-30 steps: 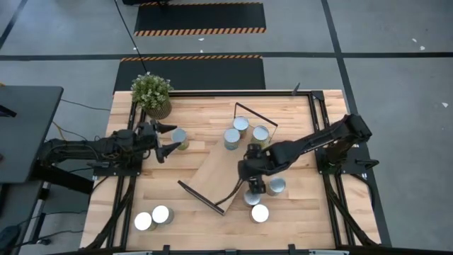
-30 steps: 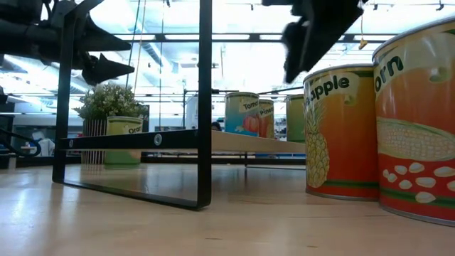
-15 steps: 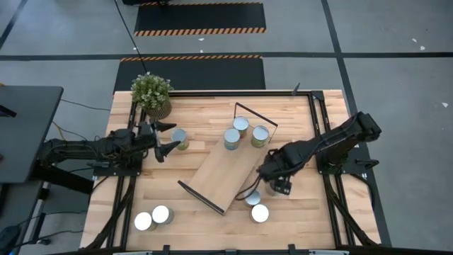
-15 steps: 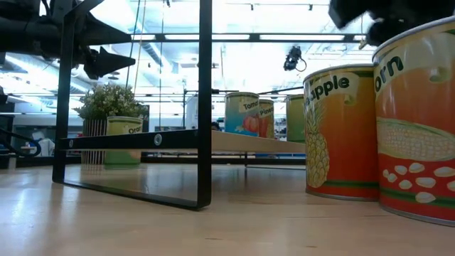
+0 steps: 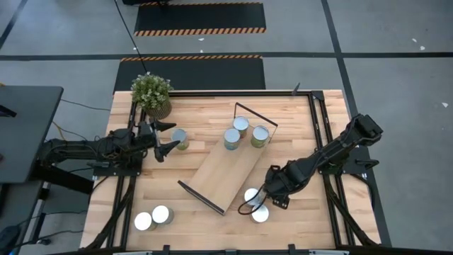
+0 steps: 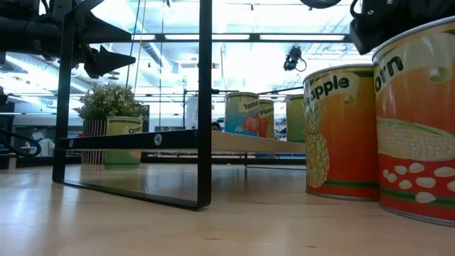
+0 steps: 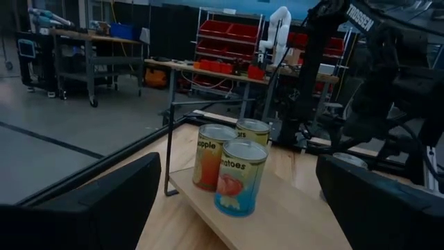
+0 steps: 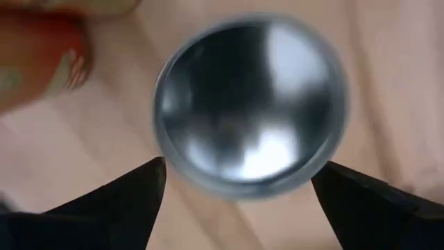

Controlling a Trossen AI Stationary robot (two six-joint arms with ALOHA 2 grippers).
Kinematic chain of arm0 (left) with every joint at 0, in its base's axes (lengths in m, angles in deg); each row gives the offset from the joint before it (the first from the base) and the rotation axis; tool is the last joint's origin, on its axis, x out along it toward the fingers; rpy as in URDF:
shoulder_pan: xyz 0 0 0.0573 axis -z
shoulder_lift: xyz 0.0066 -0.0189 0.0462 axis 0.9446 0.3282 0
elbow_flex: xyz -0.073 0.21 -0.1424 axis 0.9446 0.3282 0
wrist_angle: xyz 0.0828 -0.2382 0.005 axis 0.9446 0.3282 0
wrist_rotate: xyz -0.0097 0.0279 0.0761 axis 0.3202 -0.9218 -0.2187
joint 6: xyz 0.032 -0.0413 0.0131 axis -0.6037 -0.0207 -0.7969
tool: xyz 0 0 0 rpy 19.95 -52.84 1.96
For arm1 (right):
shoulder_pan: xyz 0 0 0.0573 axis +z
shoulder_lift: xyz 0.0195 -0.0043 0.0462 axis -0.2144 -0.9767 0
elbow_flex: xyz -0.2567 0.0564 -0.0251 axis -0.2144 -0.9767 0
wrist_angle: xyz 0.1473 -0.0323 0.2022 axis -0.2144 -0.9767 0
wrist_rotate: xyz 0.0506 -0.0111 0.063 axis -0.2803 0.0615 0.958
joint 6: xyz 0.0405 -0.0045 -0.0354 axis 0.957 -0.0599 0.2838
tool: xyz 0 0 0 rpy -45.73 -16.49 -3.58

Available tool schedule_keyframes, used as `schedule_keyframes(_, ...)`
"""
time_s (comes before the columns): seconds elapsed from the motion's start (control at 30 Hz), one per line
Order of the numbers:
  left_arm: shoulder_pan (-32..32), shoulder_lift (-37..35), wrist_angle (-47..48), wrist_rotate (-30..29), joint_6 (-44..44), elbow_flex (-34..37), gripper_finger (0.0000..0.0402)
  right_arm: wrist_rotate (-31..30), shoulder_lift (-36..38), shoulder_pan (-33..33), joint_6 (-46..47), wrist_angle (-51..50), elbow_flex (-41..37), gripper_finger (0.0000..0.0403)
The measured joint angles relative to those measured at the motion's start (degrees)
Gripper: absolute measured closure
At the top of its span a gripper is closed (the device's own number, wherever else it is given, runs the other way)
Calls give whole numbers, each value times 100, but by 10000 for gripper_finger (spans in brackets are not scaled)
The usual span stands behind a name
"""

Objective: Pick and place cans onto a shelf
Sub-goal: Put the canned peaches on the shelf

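Note:
The light-wood shelf [image 5: 225,171] lies slantwise mid-table, with three cans [image 5: 231,138] standing on its far end. My right gripper [image 5: 272,194] is open and points down over a can's silver top [image 8: 250,104], with a finger on either side and not touching. Two more cans [image 5: 253,197] [image 5: 260,213] stand beside it on the table. My left gripper [image 5: 174,136] is open and empty. It is raised at the table's left, above a can [image 5: 181,139] with a greenish label. Two cans [image 5: 153,218] stand near the front left corner.
A potted plant [image 5: 151,93] stands at the far left corner. The shelf's black wire end frames [image 5: 200,197] [image 5: 256,115] stick up. A cable loop [image 5: 249,207] hangs from the right arm beside the near cans. Bare wood shows at the table's near middle.
My right gripper has swung from over the shelf's right edge toward the table's near right. It now hangs over the group of cans there, still open. The cans and the shelf have not moved.

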Motion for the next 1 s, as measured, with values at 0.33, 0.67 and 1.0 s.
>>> schedule_keyframes(0.33, 0, 0, -19, 297, 51, 0, 10, -482, -57, -286, -485, 428, -9, 22)
schedule_keyframes(0.67, 0, 0, 2, 299, 157, -1, 10, -313, -61, -521, -650, 236, 21, 79)
schedule_keyframes(1.0, 0, 0, 2, 300, 157, -1, 10, -1265, -59, -1034, -1167, -436, 1214, 73)
